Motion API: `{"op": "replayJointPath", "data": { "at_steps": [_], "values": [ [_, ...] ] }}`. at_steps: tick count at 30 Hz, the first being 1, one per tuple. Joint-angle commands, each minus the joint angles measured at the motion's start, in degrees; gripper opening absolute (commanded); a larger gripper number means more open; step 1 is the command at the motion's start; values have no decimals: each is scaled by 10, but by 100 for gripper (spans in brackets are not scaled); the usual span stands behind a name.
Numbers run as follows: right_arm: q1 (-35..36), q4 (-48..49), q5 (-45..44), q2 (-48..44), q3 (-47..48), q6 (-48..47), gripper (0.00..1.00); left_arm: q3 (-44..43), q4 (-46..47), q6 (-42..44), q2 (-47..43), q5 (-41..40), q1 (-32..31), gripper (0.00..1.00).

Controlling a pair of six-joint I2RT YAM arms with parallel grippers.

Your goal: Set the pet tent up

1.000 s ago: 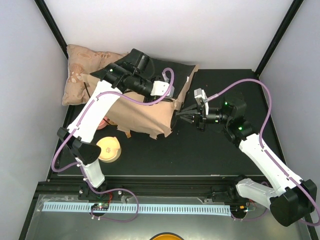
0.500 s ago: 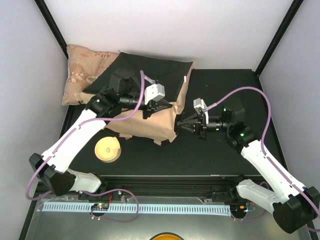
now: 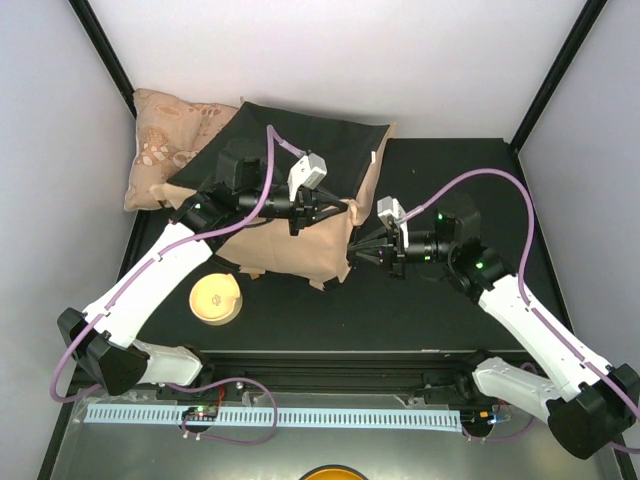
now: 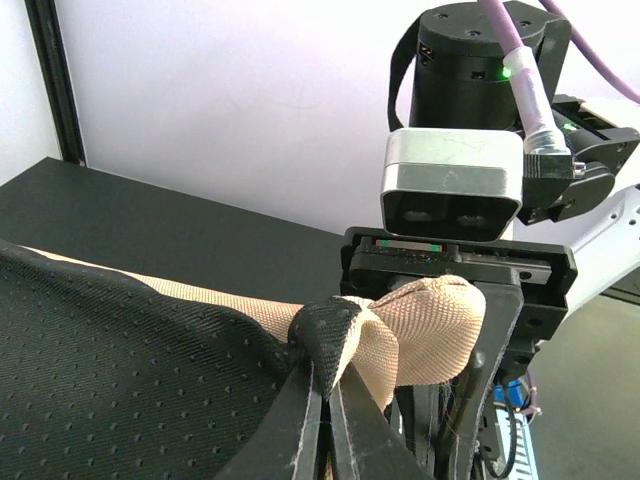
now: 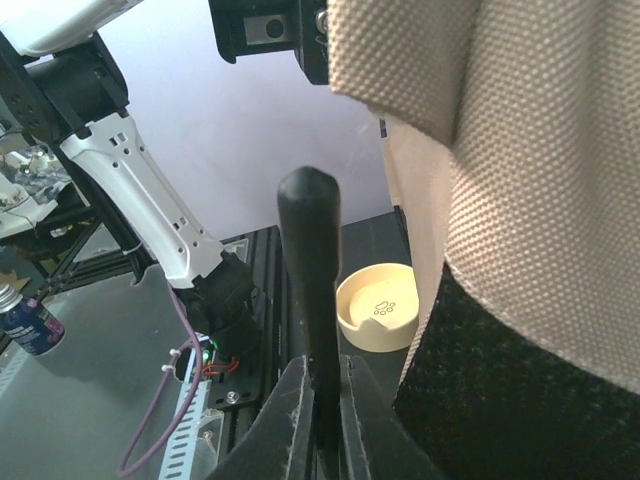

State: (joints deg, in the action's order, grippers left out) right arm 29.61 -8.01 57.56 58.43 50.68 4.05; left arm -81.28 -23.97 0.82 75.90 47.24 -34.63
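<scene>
Right gripper (image 3: 360,250), jaws clamped on pole (image 5: 310,270), has closed in on pet tent (image 3: 290,240) corner. Left gripper (image 3: 343,206) pinches corner fabric. Pole insertion looks near.

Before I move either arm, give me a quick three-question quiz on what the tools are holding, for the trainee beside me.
1. True or false: the left tool is shut on a corner of the tan canvas pet tent with black lining.
2. What is the right tool gripping? A) a thin black pole; B) a metal spoon; C) nothing.
3. Fill the gap: the round beige bowl sits nearer the ___ arm's base.

Key: 1 true; 2 A; 3 left.
</scene>
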Motion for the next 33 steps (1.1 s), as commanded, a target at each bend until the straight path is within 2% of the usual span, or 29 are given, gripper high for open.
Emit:
{"op": "replayJointPath", "data": {
  "at_steps": [1,9,20,33],
  "values": [
    [11,-100,-27,22,1,5,1,-16,70,-8,-20,39,-6,1],
    [19,-109,-36,41,25,3,1,-10,52,8,-22,49,-11,1],
    [20,-104,-34,40,32,8,1,21,19,94,-62,77,-17,2],
    [26,-123,-38,19,45,0,1,15,-30,125,-43,51,-25,2]
  ]
}}
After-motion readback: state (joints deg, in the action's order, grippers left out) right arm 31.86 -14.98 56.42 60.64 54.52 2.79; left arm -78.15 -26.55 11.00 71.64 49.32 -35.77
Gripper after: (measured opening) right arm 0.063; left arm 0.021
